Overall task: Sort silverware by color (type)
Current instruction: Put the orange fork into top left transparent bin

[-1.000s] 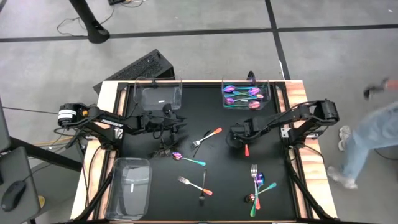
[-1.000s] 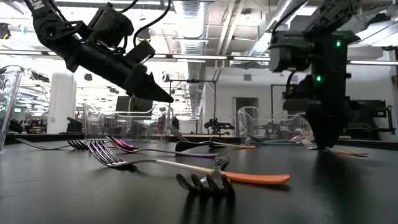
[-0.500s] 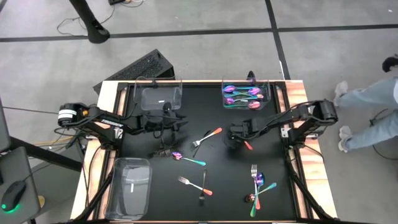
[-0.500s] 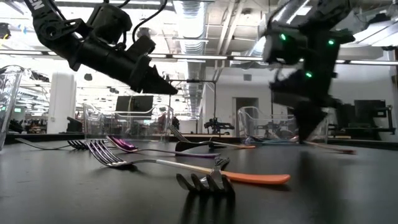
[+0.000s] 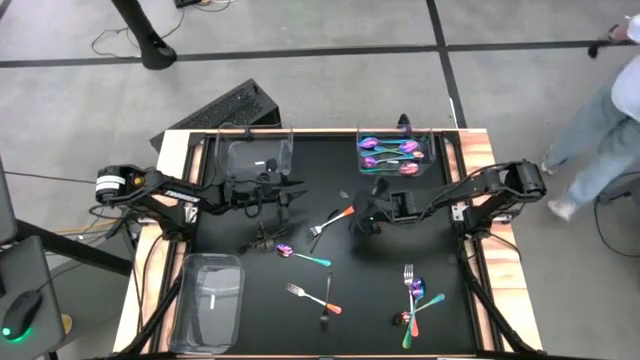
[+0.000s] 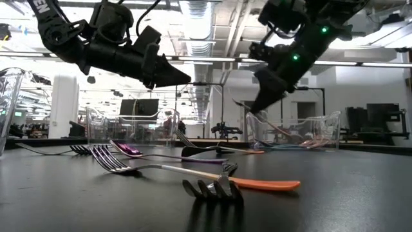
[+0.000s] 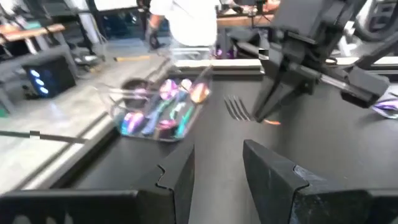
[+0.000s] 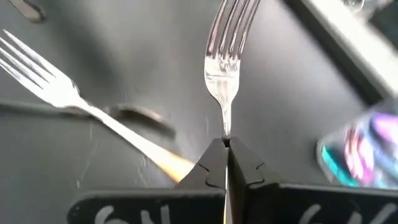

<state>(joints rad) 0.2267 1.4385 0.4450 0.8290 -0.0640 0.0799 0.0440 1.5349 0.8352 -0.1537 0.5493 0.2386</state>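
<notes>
My right gripper (image 5: pixel 360 220) hangs over the table's middle, shut on a fork (image 8: pixel 225 74) whose silver tines stick out past its fingertips. Another fork with a coppery handle (image 5: pixel 331 221) lies flat on the table just to its left. My left gripper (image 5: pixel 291 190) hovers open and nearly level at the far left, with nothing between its fingers (image 7: pixel 273 180). Iridescent spoons lie in the clear tray (image 5: pixel 396 152) at the far right. More silverware lies flat on the black table: an iridescent spoon (image 5: pixel 302 255), two forks (image 5: pixel 315 295) and a cluster (image 5: pixel 414 297). My right gripper pinches the fork between its two fingertips at the thin neck (image 8: pixel 225 134) just behind the head. The head points on past the fingertips. The fingers slant down toward the table's left. The fork is lifted clear of the table, its handle (image 6: pixel 280 129) trailing below the gripper.
An empty clear tray (image 5: pixel 258 156) stands at the far left and another (image 5: pixel 209 300) at the near left corner. A dark piece of silverware (image 5: pixel 262 243) lies below my left gripper. A person (image 5: pixel 610 120) walks past beyond the table's right side.
My right gripper has taken the coppery fork off the table. It has risen and gone toward the table's left, rolling and tipping up from pointing straight down to a slant. The fork is now lifted clear. My left gripper has tipped up toward level.
</notes>
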